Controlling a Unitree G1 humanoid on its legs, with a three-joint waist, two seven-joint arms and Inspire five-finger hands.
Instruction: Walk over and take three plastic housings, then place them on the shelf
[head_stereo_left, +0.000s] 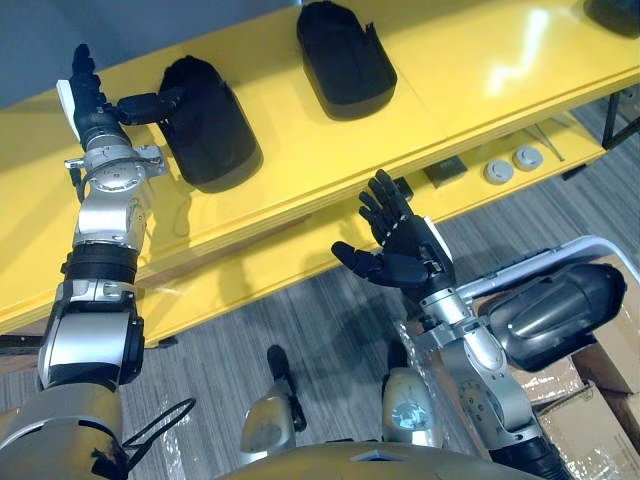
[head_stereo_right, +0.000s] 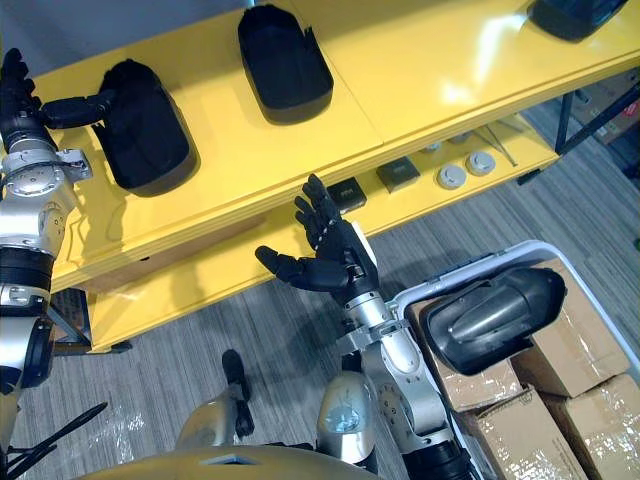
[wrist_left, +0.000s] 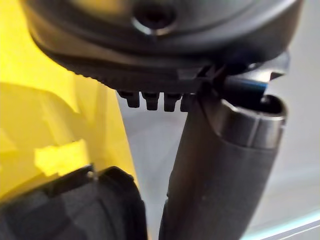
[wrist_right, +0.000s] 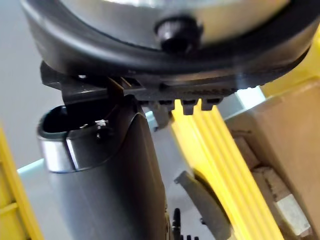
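Right hand (head_stereo_left: 405, 250), left hand (head_stereo_left: 98, 118) perhaps touching housing (head_stereo_left: 210, 125)

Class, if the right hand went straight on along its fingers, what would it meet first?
Most likely the yellow shelf's front edge, just past the open right hand; depth is unclear, so it might pass beneath.

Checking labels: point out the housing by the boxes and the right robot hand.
housing by the boxes (head_stereo_left: 553, 312): left eye view, its top shell.
right robot hand (head_stereo_left: 405, 260): left eye view, palm.
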